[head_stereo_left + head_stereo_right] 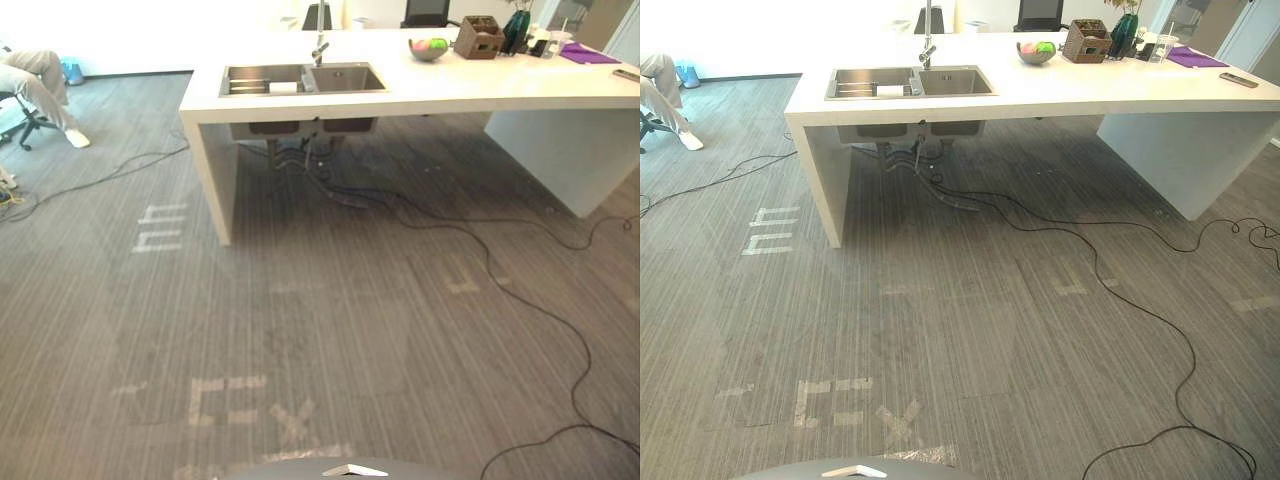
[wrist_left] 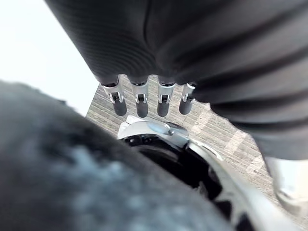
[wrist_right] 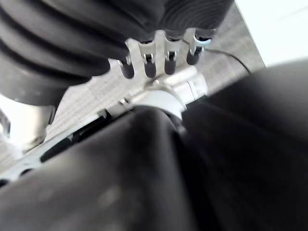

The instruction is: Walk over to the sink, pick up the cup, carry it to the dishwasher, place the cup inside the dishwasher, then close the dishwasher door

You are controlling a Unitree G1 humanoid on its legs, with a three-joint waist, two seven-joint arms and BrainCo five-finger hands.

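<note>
I see the sink (image 1: 958, 82) in the counter (image 1: 450, 85), well ahead across the carpet (image 1: 330, 330). A white thing (image 1: 283, 88) lies in its left basin; I cannot tell if it is the cup. My left hand (image 2: 139, 101) and right hand (image 3: 149, 62) hang straight-fingered and empty.

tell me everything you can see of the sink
The sink is a grey metal double basin sunk into the white counter near its left end. The left basin holds a slatted rack and a small white thing, too small to identify; the right basin looks empty. A metal tap stands upright behind the divider. Below the counter, both basin undersides and the drain pipes show.
</note>
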